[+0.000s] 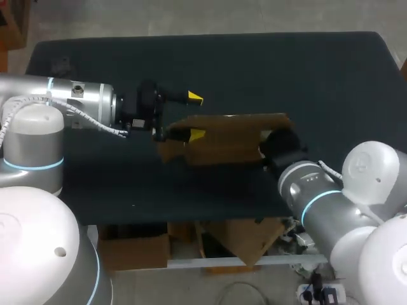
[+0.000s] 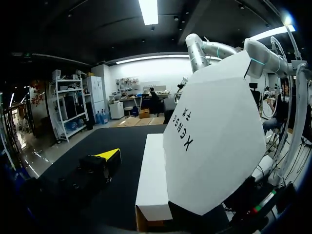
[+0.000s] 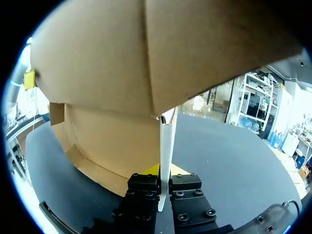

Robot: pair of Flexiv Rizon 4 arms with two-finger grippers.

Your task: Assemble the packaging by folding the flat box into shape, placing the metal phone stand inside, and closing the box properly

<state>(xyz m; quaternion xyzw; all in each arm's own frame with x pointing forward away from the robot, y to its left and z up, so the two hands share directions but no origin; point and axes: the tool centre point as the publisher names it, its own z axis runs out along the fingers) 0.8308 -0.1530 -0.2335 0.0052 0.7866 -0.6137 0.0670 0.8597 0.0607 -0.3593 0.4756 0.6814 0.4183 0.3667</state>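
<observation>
Cardboard box (image 1: 229,136), brown inside and white outside, part-folded: sits about mid-table with its long side running left to right, held at its right end.

Right arm: enters at the near right corner, elbow bent, wrist angled away from the robot toward the box's right end. Right gripper (image 3: 164,179): fingers drawn nearly together, pinching a thin white-edged panel (image 3: 165,146) of the box from both sides. In the right wrist view, brown box walls rise ahead of and over the fingers.

Left arm: enters from the left side, silver forearm roughly level and pointing right. Left gripper (image 1: 195,116): fingers spread wide, gripping nothing. The nearer yellow fingertip (image 1: 198,135) is over the box's left end, though contact cannot be told. The farther fingertip (image 1: 194,98) is clear of the box, above bare cloth. In the left wrist view, one yellow tip shows beside the white box body, and a large white printed flap (image 2: 214,136) stands up and hides the second finger.

Table (image 1: 286,63): dark cloth surface, extending beyond the box.
</observation>
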